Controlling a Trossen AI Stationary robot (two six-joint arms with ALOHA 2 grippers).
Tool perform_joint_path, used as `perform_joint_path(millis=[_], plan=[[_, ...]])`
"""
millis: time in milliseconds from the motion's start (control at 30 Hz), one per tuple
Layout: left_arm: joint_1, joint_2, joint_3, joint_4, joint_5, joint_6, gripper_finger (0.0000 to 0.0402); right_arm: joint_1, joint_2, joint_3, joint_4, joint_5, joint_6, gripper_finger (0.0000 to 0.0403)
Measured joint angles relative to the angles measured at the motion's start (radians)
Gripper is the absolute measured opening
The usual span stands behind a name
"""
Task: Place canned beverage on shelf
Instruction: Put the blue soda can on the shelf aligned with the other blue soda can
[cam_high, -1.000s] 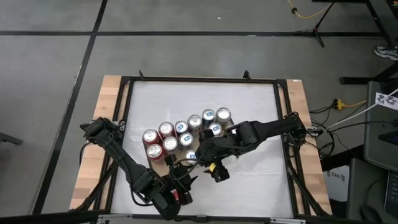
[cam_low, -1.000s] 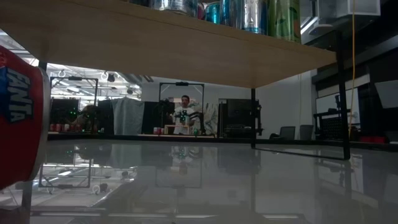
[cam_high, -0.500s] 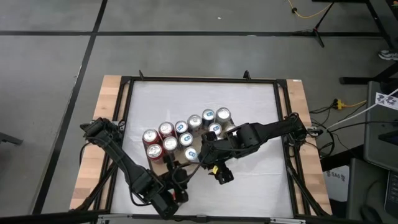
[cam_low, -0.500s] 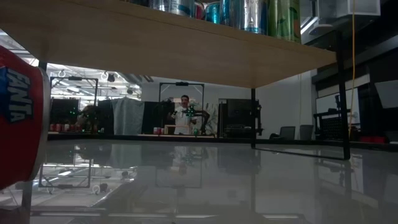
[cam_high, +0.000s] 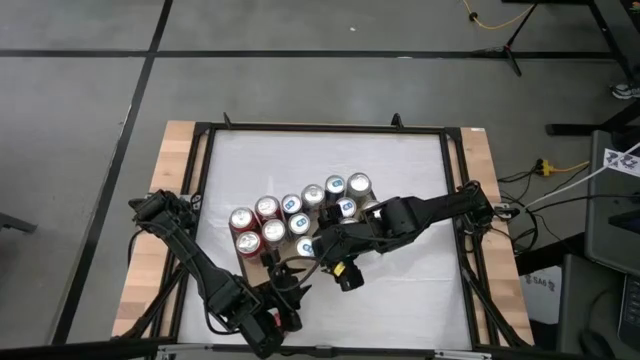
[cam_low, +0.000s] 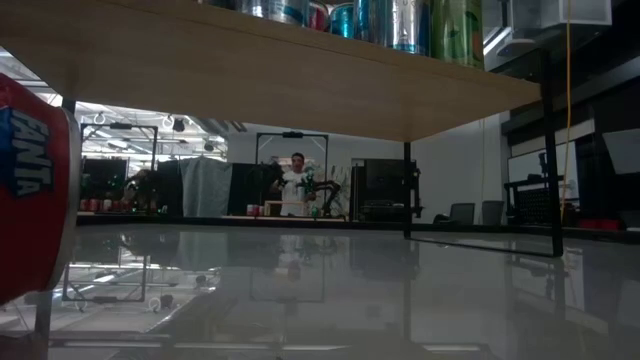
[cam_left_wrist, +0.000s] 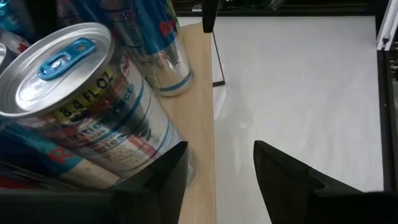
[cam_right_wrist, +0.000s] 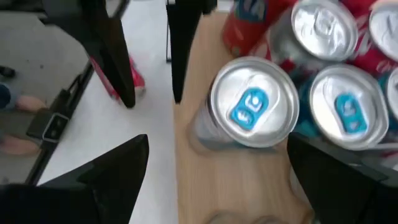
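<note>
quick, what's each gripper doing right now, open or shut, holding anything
Left gripper: fingers apart, holding nothing, beside a silver-blue can at the shelf edge.
Right gripper: open wide above a blue-tab can, not gripping it.

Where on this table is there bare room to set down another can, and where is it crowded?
Bare: the white tabletop between the cans and its far rim, and the near right corner beside the right arm. Crowded: the shelf, packed with cans.
</note>
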Motion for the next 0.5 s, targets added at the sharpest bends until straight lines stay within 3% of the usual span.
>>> perform_joint_path(millis=[200,500], plan=[[0.000,0.000,0.000,-0.038,0.000,0.000,0.0173,0.000,0.000,0.000,0.017,-0.010,-0.006,0.0372],[-0.001,0.000,0.000,-0.128,-0.002,0.000,0.0173,-0.001,-0.002,0.001,0.017,-0.126,-0.003,0.0372]])
